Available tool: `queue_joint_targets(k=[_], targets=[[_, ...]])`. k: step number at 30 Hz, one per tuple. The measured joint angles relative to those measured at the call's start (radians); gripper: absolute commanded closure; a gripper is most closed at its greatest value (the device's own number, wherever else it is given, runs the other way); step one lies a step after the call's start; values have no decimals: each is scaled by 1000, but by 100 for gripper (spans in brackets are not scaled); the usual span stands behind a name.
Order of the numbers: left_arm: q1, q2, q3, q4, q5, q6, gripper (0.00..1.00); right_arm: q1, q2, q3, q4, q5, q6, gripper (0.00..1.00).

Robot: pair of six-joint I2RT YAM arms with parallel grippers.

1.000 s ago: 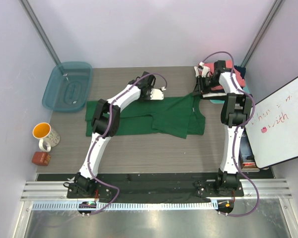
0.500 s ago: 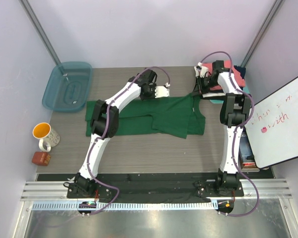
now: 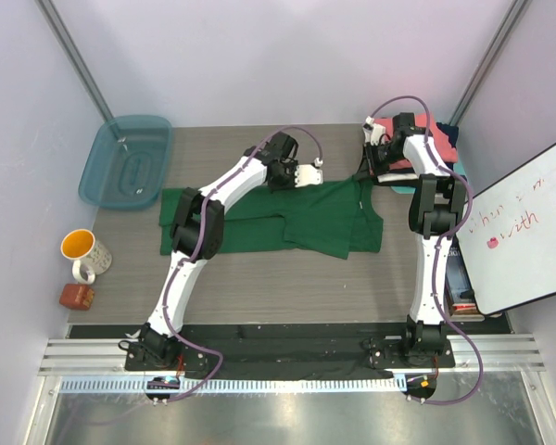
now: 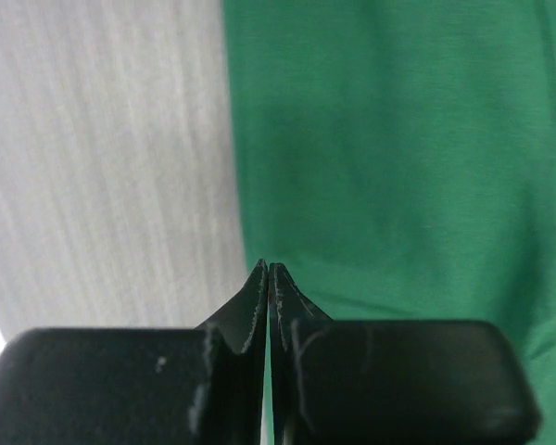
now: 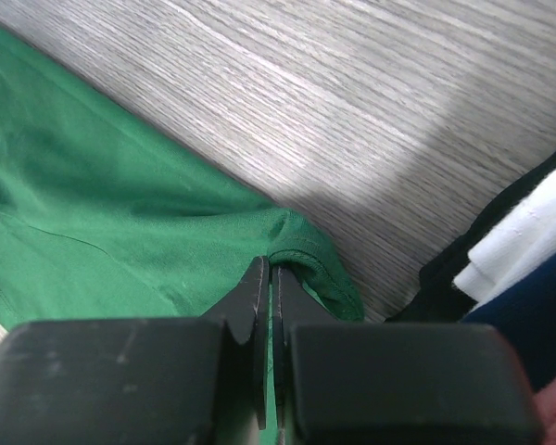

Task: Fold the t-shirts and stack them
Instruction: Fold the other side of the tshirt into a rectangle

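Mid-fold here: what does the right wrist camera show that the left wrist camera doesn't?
Right wrist only: the right claw pinching a bunched corner of the green t-shirt, with the folded shirts (black, white, navy) at the frame's right edge. Left wrist only: the left claw shut at a straight edge of that cloth, with no other garments in frame. Both: a closed claw on green cloth over the grey wood-grain table.

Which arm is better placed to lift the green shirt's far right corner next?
Right. The right gripper is shut on that bunched corner of the green t-shirt; the left gripper pinches the far edge nearer the middle.
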Motion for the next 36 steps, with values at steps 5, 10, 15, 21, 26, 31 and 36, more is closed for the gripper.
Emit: queue_joint_targets(k=[5,10,15,21,26,31,36], targets=[[1,0,-19,-24,45,6,100,1,0,0,0,7,-4,99],[0,0,-29,-2,38,-1,100,1,0,-2,1,11,-8,99],[0,3,-51,63,-16,-5,100,1,-5,-33,-5,15,-37,99],[0,5,-58,85,-39,-18,100,-5,-39,-55,-66,29,-90,99],[0,5,-63,90,-45,-25,100,-11,-61,-6,-122,33,-116,99],[0,5,-63,93,-52,-25,100,-14,-76,25,-155,34,-138,99],[0,5,-68,97,-64,-25,100,-14,-77,32,-201,47,-188,99]])
